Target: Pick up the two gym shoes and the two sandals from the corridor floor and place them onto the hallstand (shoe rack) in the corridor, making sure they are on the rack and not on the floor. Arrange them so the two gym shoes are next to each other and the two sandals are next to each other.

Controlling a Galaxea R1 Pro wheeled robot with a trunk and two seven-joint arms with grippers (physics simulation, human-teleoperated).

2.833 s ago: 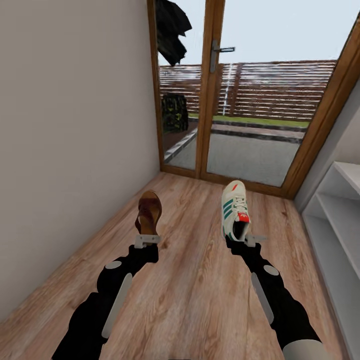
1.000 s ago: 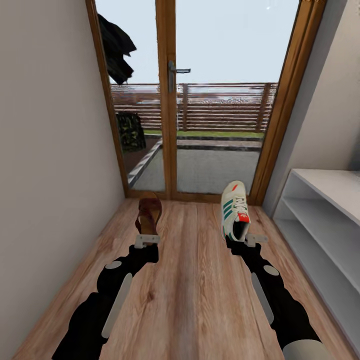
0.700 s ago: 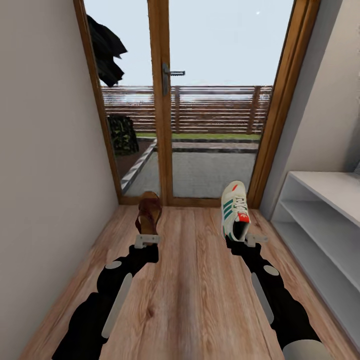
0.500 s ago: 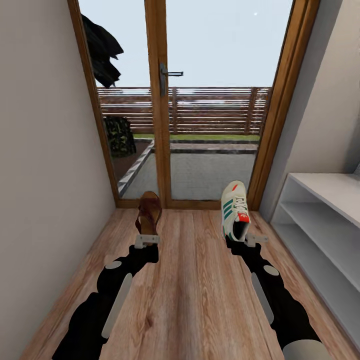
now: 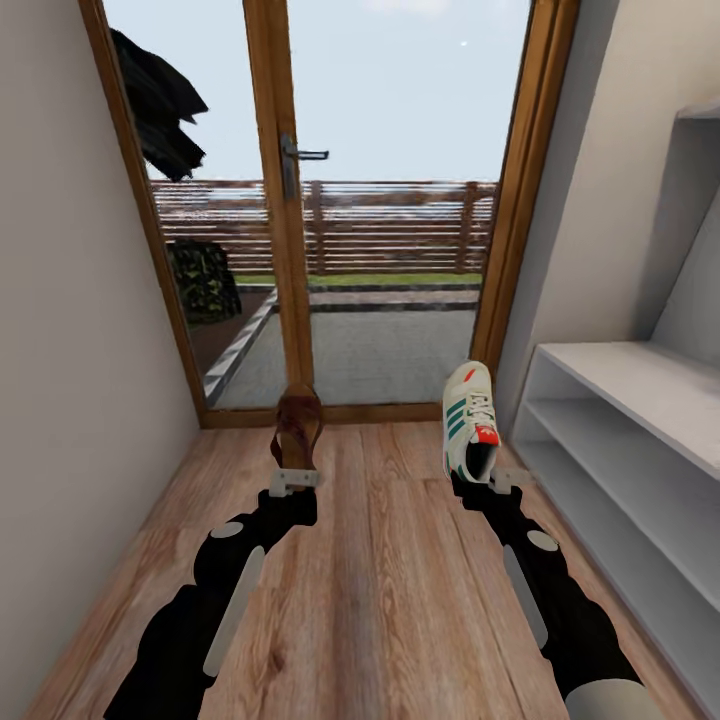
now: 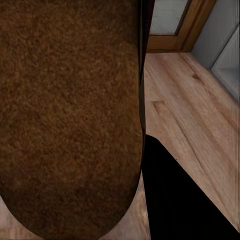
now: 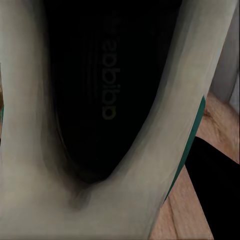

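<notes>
- The left claw (image 5: 293,481) is clamped on a brown sandal (image 5: 297,432), held clear of the corridor floor (image 5: 390,580) with its toe pointing toward the glass door (image 5: 385,220)
- The right claw (image 5: 497,478) is clamped on the heel of a white gym shoe (image 5: 471,418) with green stripes, also carried in the air
- The hallstand (image 5: 640,440) stands along the robot's right, its grey shelves bare
- Step in hand, as I judge it: carrying one shoe of each pair toward the rack
- Next move calls for turning right to face the shelves, then setting each shoe down with room beside it for its mate
</notes>
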